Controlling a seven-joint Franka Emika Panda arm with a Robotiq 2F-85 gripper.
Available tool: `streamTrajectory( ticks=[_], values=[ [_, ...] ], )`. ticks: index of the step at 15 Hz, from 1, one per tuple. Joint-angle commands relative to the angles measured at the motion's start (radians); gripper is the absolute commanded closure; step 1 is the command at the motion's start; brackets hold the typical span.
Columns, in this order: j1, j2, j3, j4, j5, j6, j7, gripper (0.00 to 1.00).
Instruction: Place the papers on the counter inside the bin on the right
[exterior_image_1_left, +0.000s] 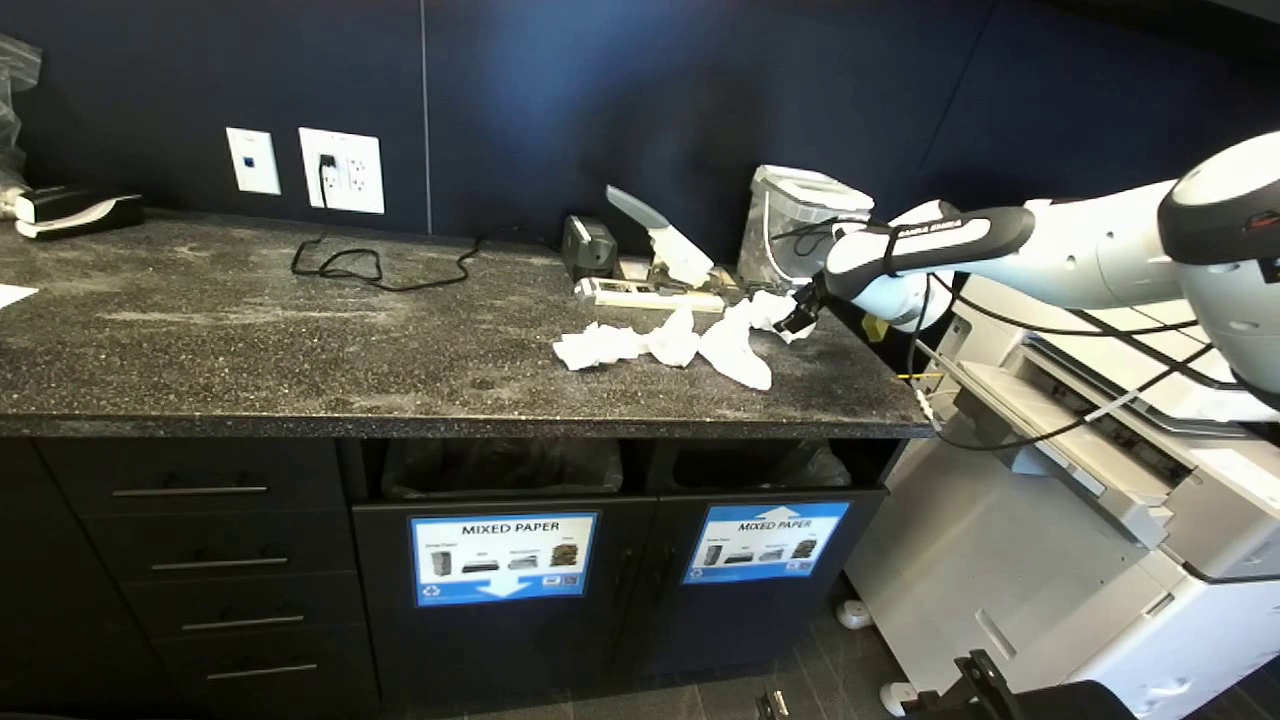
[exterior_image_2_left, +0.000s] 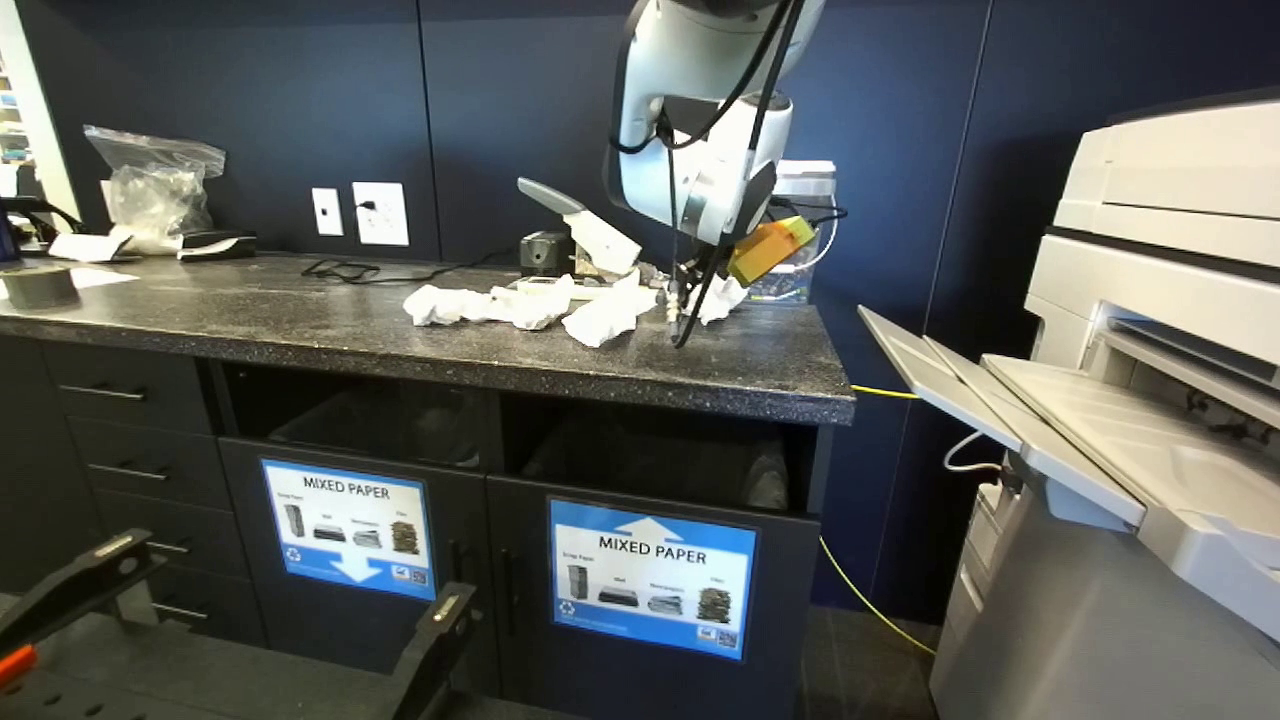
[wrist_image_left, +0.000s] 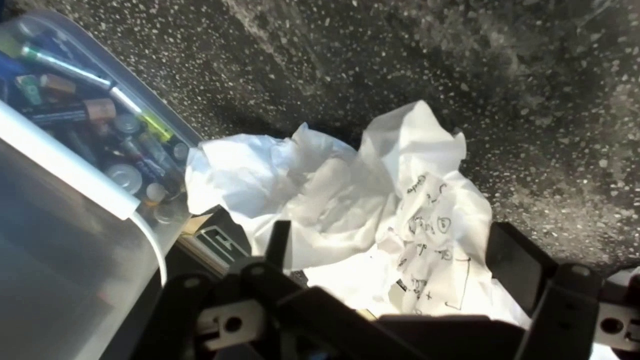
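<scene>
Crumpled white papers (exterior_image_1_left: 735, 350) lie in a row across the right part of the dark speckled counter (exterior_image_1_left: 400, 370). My gripper (wrist_image_left: 394, 245) is open over the rightmost of them. In the wrist view a sheet with handwriting (wrist_image_left: 425, 225) and another crumpled paper (wrist_image_left: 325, 200) show between and beyond its fingers. The right finger stands beside the written sheet's edge; whether it touches cannot be told. In an exterior view the gripper (exterior_image_1_left: 798, 315) is low at the counter's right end. Below the counter edge, the right-hand bin (exterior_image_2_left: 768, 482) has an open slot over a blue label (exterior_image_2_left: 652, 578).
A translucent tub (wrist_image_left: 60, 225) holding batteries stands close to the gripper. Behind the papers are a paper cutter (exterior_image_1_left: 655, 240) and a small dark device (exterior_image_1_left: 590, 248). Another bin slot sits left, with its own label (exterior_image_2_left: 348, 525). A printer (exterior_image_1_left: 1050, 480) stands right of the counter.
</scene>
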Motion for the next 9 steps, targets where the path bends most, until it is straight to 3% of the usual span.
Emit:
streamTrajectory(
  ticks=[1, 9],
  values=[
    [0.068, 0.025, -0.038, 0.092, 0.149, -0.03, -0.132, 0.0],
    [0.167, 0.032, -0.153, 0.17, 0.345, -0.073, -0.231, 0.0]
  ],
)
